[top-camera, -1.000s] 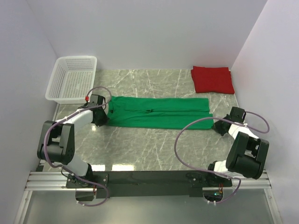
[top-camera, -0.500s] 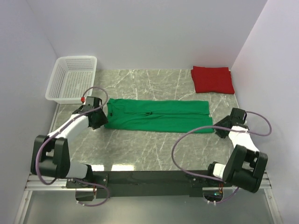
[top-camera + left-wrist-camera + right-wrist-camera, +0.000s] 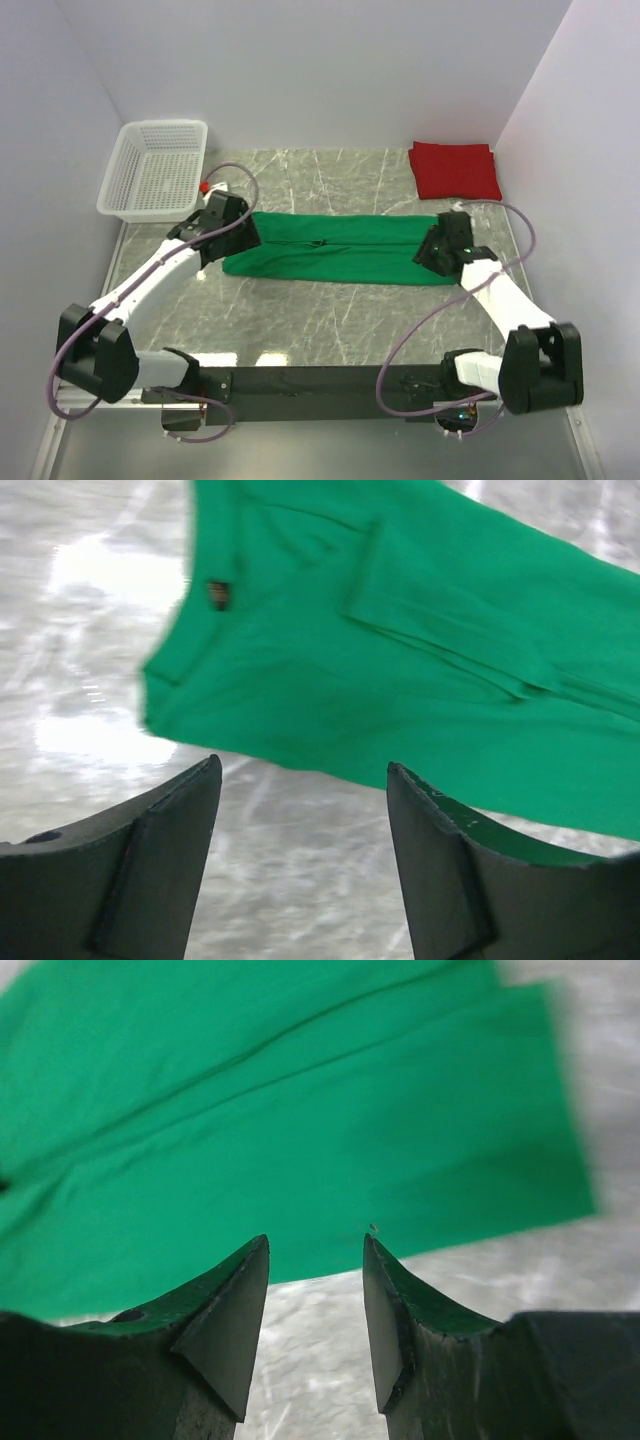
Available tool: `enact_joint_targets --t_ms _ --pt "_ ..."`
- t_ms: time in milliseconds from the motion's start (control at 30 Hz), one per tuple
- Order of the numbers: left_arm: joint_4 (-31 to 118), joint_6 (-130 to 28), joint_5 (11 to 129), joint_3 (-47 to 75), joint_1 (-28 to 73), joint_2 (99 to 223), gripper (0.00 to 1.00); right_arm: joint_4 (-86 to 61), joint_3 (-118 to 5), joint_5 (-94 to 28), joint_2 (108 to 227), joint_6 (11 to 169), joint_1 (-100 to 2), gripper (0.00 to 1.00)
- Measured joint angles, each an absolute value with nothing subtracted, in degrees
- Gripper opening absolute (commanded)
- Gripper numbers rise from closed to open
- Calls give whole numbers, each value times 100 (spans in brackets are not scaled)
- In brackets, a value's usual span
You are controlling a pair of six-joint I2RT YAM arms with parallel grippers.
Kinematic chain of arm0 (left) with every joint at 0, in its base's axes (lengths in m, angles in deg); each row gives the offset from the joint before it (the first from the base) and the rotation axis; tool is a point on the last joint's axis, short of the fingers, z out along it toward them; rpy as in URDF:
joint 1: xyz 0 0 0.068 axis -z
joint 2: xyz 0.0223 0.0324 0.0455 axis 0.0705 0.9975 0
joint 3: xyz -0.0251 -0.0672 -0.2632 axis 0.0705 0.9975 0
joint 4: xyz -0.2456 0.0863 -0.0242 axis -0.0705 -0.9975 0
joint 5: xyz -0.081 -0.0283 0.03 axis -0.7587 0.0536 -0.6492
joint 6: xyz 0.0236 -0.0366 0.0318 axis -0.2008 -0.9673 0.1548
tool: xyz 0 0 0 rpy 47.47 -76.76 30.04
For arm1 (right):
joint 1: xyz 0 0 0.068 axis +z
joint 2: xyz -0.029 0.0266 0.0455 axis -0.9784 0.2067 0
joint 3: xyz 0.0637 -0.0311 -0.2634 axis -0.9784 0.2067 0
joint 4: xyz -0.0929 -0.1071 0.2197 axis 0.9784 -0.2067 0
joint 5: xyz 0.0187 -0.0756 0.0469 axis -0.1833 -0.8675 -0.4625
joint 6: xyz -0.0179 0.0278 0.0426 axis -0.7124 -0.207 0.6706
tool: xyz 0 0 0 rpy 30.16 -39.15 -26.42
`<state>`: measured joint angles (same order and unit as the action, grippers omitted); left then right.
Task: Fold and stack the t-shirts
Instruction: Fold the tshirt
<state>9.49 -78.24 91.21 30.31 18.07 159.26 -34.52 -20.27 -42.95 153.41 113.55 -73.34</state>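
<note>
The green t-shirt point(image 3: 335, 250) lies flat as a long narrow band, its collar end just beside the near right corner of the white basket point(image 3: 166, 124) and the rest running away from the basket to the right. The red t-shirt point(image 3: 455, 170) sits already folded into a square, well apart from the basket, at the far right.

The lengthwise fold looks done and the crosswise fold looks to be the step in hand (a judgement from the band shape). The left gripper point(image 3: 302, 770) hovers over the end nearest the basket, jaws apart and holding nothing; in its wrist view the cloth's near edge lies just beyond the fingertips, one finger overlapping it. The right gripper point(image 3: 315, 1245) hovers at the end farthest from the basket, jaws apart and empty, the hem just past its tips.

Next, each gripper likely needs to come down and pinch every layer at its end, so that nothing slips when one end is carried over
</note>
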Motion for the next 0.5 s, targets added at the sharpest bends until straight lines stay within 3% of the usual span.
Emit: enact_joint_targets --t_ms 300,500 --pt "1220 -8073 9092 2664 2285 17218 60 -3596 -3092 -4439 17212 10915 -6145 49" --pt "1390 -8073 9136 2306 2290 18086 56 -3760 -3356 -4579 17822 10712 -5762 49"
